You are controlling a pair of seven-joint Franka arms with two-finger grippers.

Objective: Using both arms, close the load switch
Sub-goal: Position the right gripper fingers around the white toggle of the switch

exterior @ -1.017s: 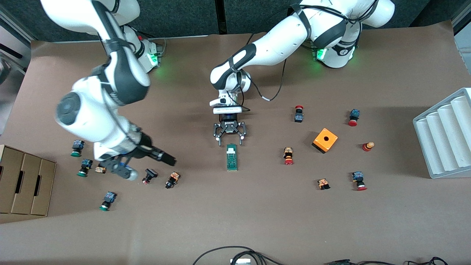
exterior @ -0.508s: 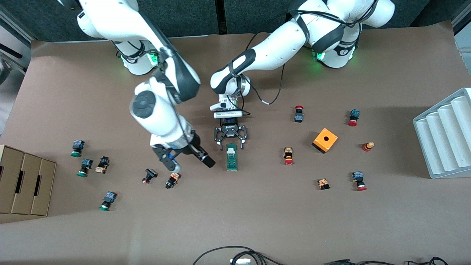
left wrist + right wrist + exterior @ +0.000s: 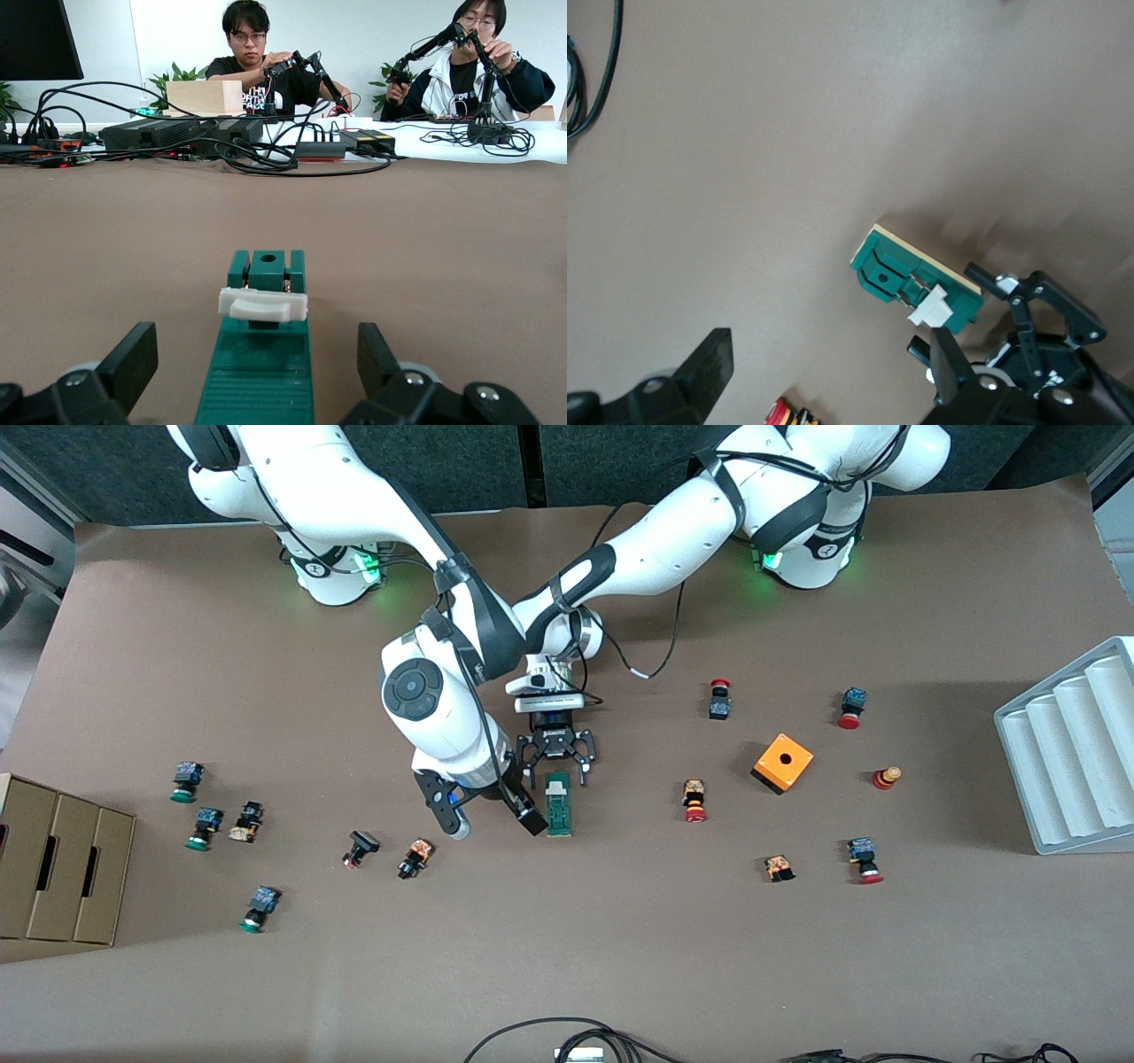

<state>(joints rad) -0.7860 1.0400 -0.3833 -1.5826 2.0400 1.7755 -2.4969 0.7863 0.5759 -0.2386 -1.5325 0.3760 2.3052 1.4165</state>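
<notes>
The load switch (image 3: 558, 808) lies on the brown table, a narrow dark-green block with its white sliding piece (image 3: 556, 786) at the end farther from the front camera. My left gripper (image 3: 556, 767) is open and low at that end, one finger on each side of it. In the left wrist view the switch (image 3: 257, 367) runs between the open fingers (image 3: 133, 363), and the white piece (image 3: 263, 305) is just ahead of them. My right gripper (image 3: 485, 810) is open, its fingers still well above the table, short of the switch. The right wrist view shows the switch (image 3: 899, 266) and the left gripper (image 3: 1036, 310).
An orange cube (image 3: 782, 763) and several red-capped push buttons (image 3: 695, 801) lie toward the left arm's end. More buttons (image 3: 415, 857) lie near my right gripper. A cardboard box (image 3: 62, 859) and a grey ridged tray (image 3: 1072, 753) stand at the table's two ends.
My right arm has swung in from the right arm's end of the table, and its gripper now is high above the table near the switch. My left gripper has come slightly closer over the switch's end.
</notes>
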